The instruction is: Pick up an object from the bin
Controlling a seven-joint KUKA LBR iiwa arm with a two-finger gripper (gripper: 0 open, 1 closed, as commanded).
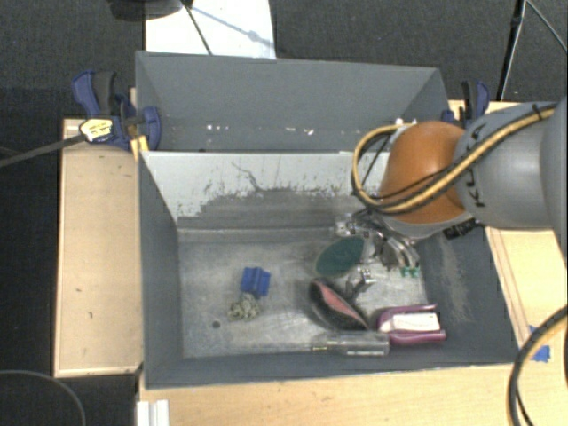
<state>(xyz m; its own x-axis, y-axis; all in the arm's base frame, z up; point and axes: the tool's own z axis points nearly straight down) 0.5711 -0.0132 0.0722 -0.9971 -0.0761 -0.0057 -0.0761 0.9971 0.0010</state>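
My gripper [366, 276] hangs low over the right half of the bin floor, under the arm's orange cover. Just left of it a dark teal round disc [338, 257] lies against the gripper's metal parts. Right below it sits a black oval thing with a pink inside [335, 303], its upper edge close to the gripper's tip. A pink and white flat box [413, 324] lies to the lower right of the gripper. I see nothing held.
A small blue block [256, 280] and a grey-green crumpled lump [244, 308] lie on the left of the floor. A thin clear stick [351, 348] rests along the front wall. The arm reaches in from the right.
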